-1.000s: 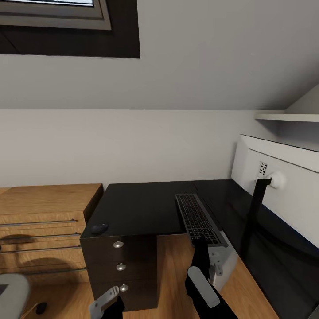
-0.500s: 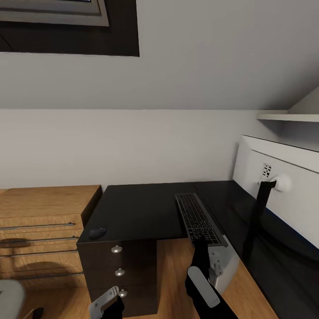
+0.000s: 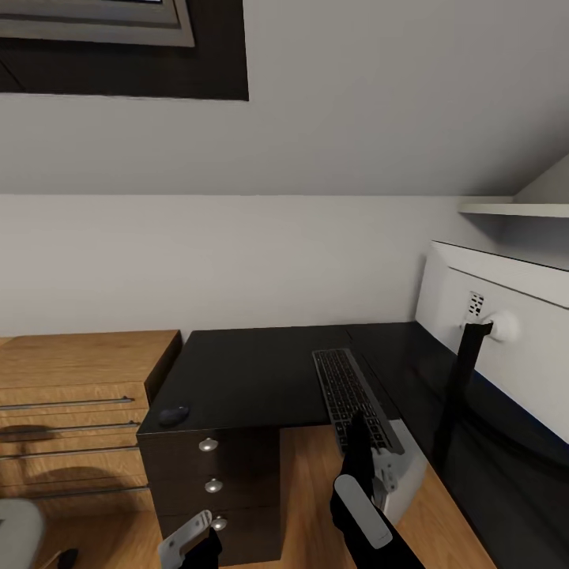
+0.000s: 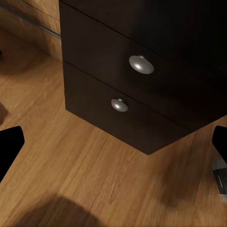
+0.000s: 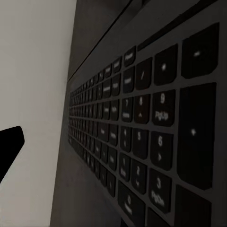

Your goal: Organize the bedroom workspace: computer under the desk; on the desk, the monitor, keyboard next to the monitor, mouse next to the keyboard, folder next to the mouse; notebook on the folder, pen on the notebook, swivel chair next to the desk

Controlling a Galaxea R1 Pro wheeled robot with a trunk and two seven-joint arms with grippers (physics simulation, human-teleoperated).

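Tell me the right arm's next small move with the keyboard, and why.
Probably slide the keyboard a little further onto the desk, toward the monitor. The right gripper sits at the keyboard's near end, which appears to hang past the desk's front edge. Whether the jaws are actually closed on it can't be told.
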